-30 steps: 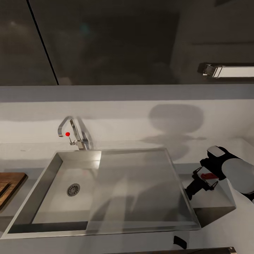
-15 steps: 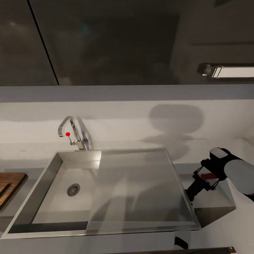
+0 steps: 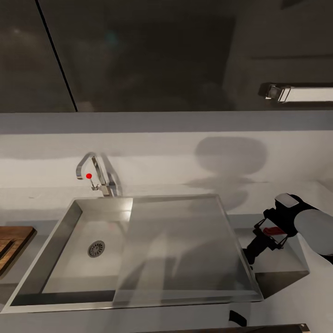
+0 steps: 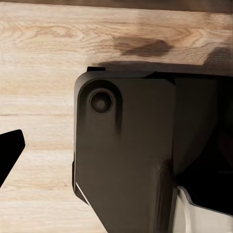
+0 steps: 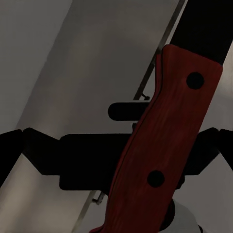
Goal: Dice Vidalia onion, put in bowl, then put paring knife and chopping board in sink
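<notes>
right gripper [image 3: 264,240] open around the knife's red handle | handle's long axis runs across the jaws | sink [image 3: 69,222] lies just inboard, basin beyond the drainboard | right arm nearer | left gripper: can't tell | board [image 3: 11,243] past the sink's far side

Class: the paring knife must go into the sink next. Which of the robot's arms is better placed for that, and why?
The right. The right hand is open around the paring knife's red handle, just beyond the sink's right rim. The left wrist view faces wood, likely the floor.
</notes>
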You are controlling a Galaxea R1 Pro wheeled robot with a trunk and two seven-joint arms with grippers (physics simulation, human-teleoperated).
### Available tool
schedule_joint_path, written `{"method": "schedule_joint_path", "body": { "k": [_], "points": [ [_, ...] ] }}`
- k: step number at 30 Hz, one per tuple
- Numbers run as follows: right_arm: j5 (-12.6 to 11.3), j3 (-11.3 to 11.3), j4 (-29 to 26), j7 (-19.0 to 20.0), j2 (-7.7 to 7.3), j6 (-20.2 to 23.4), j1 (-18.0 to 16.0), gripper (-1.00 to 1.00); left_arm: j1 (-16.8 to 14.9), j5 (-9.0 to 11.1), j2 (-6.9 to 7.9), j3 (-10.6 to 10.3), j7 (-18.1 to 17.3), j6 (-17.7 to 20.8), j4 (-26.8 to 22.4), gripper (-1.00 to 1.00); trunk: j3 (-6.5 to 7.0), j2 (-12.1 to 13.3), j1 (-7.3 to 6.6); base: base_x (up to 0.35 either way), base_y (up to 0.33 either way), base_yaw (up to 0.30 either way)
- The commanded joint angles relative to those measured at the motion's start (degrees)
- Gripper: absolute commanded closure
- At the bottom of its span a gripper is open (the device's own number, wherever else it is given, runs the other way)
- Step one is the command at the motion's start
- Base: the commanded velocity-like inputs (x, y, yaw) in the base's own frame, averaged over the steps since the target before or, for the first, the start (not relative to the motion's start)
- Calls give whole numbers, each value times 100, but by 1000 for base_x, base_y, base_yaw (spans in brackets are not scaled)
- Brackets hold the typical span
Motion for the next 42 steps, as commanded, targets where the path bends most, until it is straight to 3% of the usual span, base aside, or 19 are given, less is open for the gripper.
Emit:
{"method": "schedule_joint_path", "body": {
  "k": [1, 2, 42],
  "points": [
    [3, 96, -4, -25, 0, 48, 98, -100, -3, 59, 5, -44, -13, -19, 3, -100, -12, -6, 5, 0, 0, 0],
    [2, 97, -5, -25, 0, 48, 98, 100, -3, 59, 5, -45, -13, -19, 3, -100, -12, -6, 5, 0, 0, 0],
    [7, 97, -2, -42, 14, 74, 98, 100, -1, 60, 5, -46, -13, -19, 3, -100, -12, -6, 5, 0, 0, 0]
  ]
}}
